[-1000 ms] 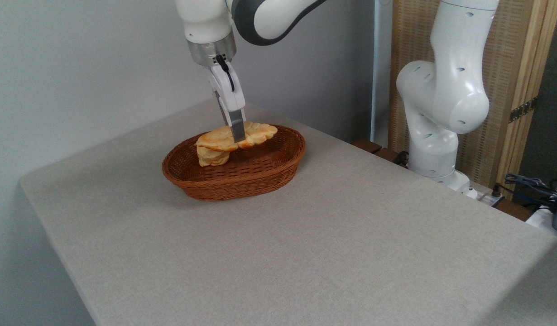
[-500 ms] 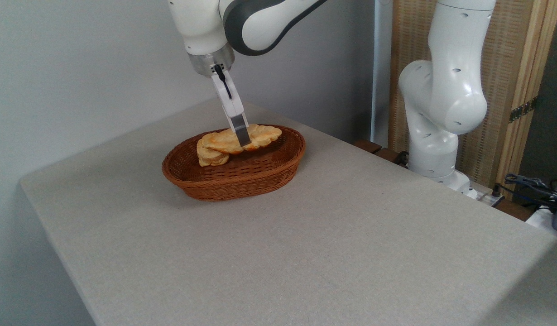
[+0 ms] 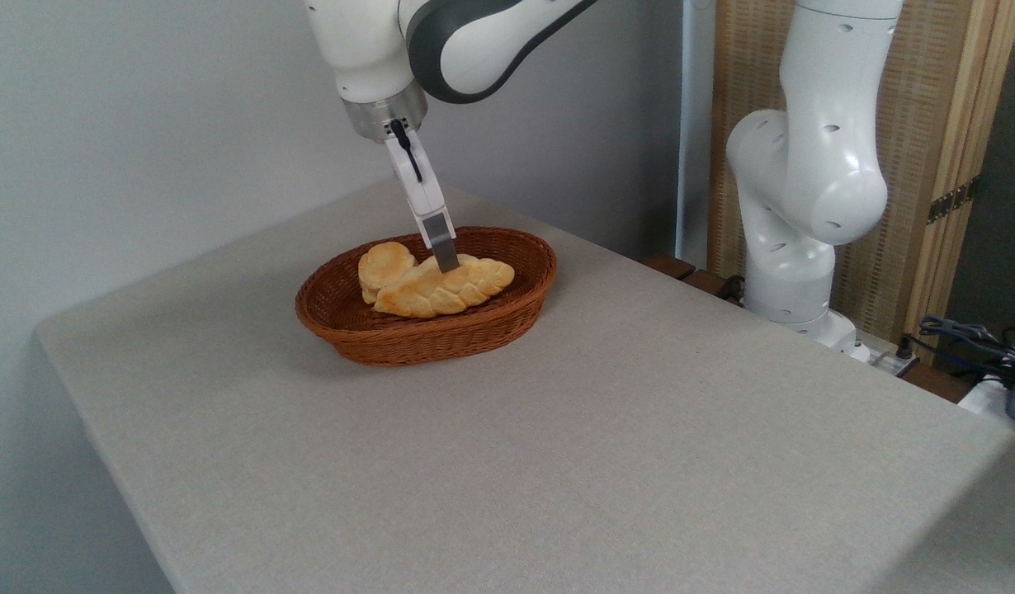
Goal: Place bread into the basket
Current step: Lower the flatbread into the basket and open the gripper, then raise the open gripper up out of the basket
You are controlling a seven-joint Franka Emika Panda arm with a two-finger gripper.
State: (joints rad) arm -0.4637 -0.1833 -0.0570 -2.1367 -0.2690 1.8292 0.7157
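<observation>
Inside the basket [image 3: 507, 309], the bread [image 3: 446, 289] lies flat along its length, tilted against the front wall, touching a smaller roundish piece [image 3: 384, 266] at its left end. The gripper [image 3: 446, 262] hangs just over the bread's back edge (only one finger shows, so its spread cannot be told).

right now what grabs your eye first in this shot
The reddish-brown wicker basket stands out near the far left of the grey table, with the long golden bread lying in it beside a smaller roundish bread piece. Just above, the white arm's gripper points down at the bread.
</observation>
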